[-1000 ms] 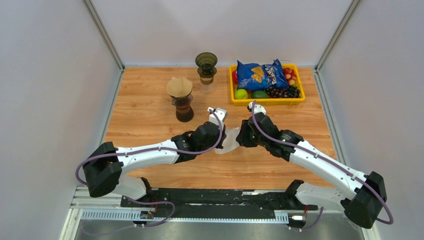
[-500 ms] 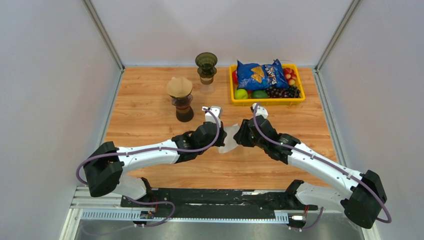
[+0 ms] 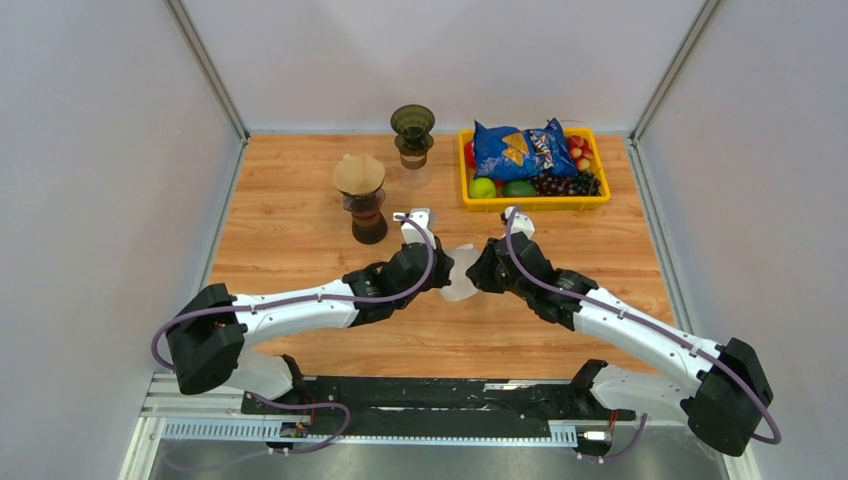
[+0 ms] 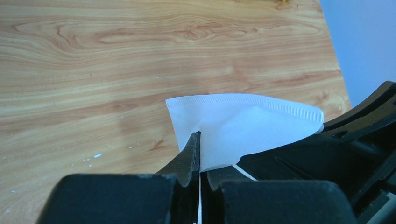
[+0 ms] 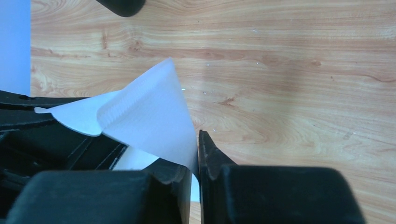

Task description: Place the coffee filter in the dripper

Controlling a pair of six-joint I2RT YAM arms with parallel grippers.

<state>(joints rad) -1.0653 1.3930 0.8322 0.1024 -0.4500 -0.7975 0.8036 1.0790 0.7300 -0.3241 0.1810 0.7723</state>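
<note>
Both my arms have carried the paper a little farther from my bases, toward the far side of the worktop (image 3: 290, 230). My left pincer (image 4: 198, 140) is clenched on one edge of the white coffee filter (image 4: 243, 123), and my right pincer (image 5: 197, 144) is nipped tight onto its other side. The filter hangs between them above the wood, partly spread open. The empty dripper (image 3: 412, 122) stands well apart at the far edge, near a yellow basket (image 3: 535, 204) holding a blue chip bag (image 3: 520, 148).
</note>
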